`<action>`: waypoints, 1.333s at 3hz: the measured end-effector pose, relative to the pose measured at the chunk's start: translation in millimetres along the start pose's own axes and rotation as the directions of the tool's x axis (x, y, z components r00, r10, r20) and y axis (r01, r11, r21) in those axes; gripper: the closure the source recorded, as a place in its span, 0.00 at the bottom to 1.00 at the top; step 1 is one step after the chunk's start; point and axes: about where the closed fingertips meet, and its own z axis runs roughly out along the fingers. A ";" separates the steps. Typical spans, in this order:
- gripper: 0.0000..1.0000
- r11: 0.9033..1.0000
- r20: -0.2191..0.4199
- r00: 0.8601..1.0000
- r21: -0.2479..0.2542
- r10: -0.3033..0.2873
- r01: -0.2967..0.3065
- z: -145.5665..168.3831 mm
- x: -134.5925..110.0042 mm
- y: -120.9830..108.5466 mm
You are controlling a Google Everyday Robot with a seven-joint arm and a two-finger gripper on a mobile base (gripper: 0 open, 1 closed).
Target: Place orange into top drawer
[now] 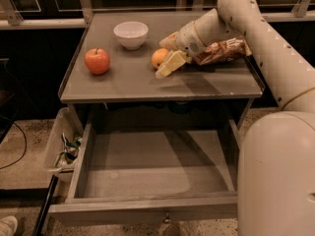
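The orange [158, 58] sits on the grey tabletop [123, 85], right of the middle. My gripper [165, 57] reaches in from the right at table height, open. One cream finger [169, 64] lies in front of the orange and the other sits just behind it. The orange lies at the mouth of the jaws, and contact is unclear. The top drawer [147, 208] is pulled out wide below the tabletop and its inside is empty.
A red apple [97, 61] lies on the left of the tabletop. A white bowl [131, 34] stands at the back. A brown snack bag [222, 50] lies under my wrist on the right. A white bin [61, 146] of clutter stands on the floor, left of the drawer.
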 end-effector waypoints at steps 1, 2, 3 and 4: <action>0.41 1.000 0.000 1.000 0.000 0.000 0.000 0.0 0.0 0.0; 0.64 1.000 0.000 1.000 0.000 0.000 0.000 0.0 0.0 0.0; 0.88 1.000 0.000 1.000 0.000 0.000 0.000 0.1 0.0 0.0; 1.00 1.000 0.006 1.000 0.000 -0.002 0.002 2.9 -1.6 0.7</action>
